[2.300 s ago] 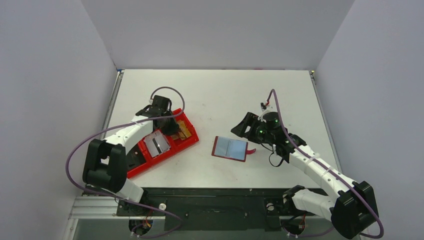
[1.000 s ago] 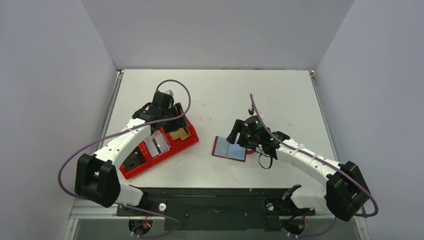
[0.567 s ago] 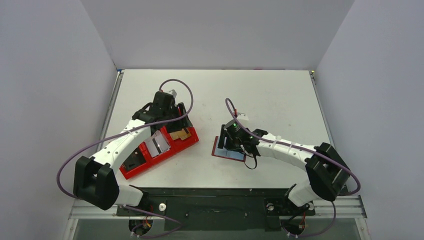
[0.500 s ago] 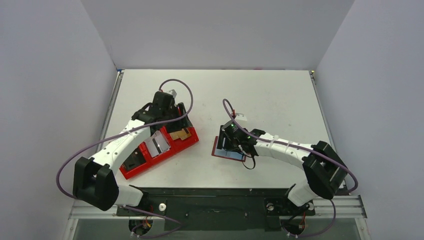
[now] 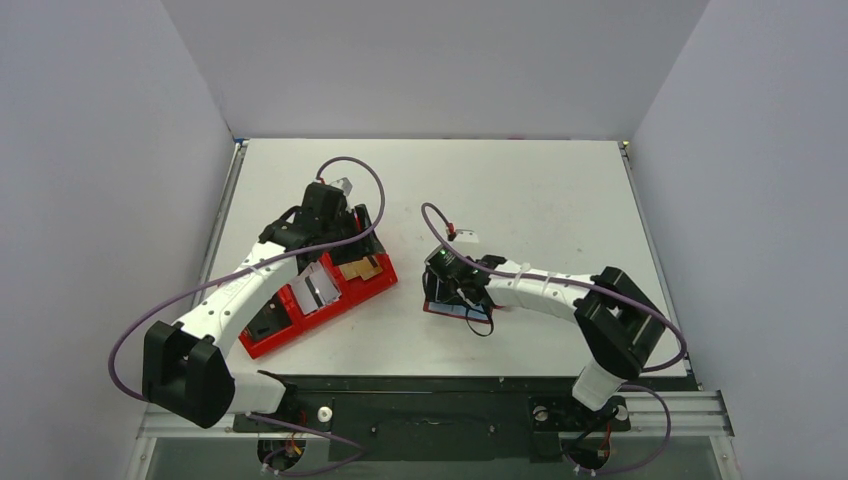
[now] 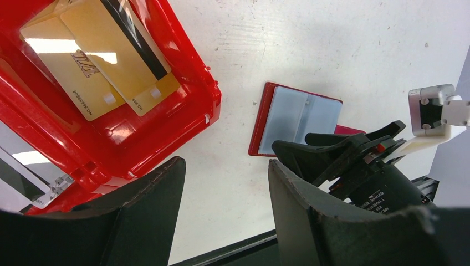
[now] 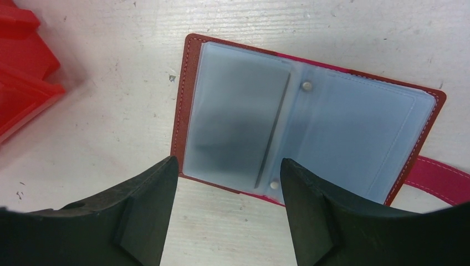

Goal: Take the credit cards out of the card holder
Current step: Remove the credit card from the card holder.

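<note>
The card holder [image 7: 310,127] lies open flat on the table, dark red with grey-blue pockets and a red strap at its right. No card edge shows in the pockets; the left one looks shaded. My right gripper [image 7: 228,163] hovers open just over its near left edge and covers most of it in the top view [image 5: 445,287]. Two gold credit cards [image 6: 105,61] with dark stripes lie in the end compartment of the red tray [image 6: 183,111]. My left gripper [image 6: 224,166] hangs open and empty above the table between tray and card holder [image 6: 294,119].
The red tray [image 5: 383,282] sits slanted at the left, with the credit cards [image 5: 362,268] in its right compartment, a clear item [image 5: 316,288] in the middle one and a dark item [image 5: 268,322] in the left. The table's black front rail runs below.
My right arm has swung left and come down over the card holder, now covering most of it from above. The left arm has risen. The left gripper has opened; the right one stays open.
</note>
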### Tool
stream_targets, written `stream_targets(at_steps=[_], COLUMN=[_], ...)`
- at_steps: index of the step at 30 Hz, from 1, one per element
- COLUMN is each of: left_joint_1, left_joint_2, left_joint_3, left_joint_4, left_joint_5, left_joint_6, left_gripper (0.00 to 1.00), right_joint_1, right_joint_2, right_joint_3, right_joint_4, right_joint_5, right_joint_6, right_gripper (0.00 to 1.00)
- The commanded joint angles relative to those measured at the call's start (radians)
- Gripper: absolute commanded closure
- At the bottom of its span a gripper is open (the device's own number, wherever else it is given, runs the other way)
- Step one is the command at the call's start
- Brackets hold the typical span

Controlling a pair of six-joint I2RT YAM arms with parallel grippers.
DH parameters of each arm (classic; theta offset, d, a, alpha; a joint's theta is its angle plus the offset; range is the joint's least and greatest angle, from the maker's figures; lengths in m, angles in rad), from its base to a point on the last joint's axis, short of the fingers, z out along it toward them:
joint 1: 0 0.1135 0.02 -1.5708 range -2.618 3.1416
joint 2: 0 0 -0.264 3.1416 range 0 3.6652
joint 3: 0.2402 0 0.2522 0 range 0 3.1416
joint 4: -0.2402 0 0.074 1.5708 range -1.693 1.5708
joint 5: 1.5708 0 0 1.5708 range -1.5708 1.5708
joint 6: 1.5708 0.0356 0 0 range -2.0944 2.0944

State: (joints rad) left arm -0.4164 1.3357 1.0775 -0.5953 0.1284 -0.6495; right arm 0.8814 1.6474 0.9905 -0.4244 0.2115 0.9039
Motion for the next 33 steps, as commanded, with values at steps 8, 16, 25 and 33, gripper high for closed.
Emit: stream_targets(at_steps=[8,16,25,33], left_joint_1=[0.005,0.006,0.007,0.006], left_joint_2=[-0.028,-0.023,-0.02,-0.012], left_joint_3=[0.013,0.01,0.009,0.009], left_joint_4=[0.011,0.015,0.014,0.012], left_joint_5=[0.01,0.015,0.012,0.009], left_joint_6=[0.01,0.009,0.004,0.0], left_gripper=[0.45,0.45,0.45,0.45], right_joint_1=[0.015,0.0,0.005,0.01], right_joint_2=[0.074,0.099,0.146,0.178], right_joint_3=[0.075,0.063,0.063,0.055], right_joint_4=[-0.032,-0.026,-0.016,-0.017], right_joint_5=[0.081,0.086,0.08,0.071], right_joint_6=[-0.005,-0.003,-0.026,-0.043], right_gripper=[0.39,0.42,0.41,0.47])
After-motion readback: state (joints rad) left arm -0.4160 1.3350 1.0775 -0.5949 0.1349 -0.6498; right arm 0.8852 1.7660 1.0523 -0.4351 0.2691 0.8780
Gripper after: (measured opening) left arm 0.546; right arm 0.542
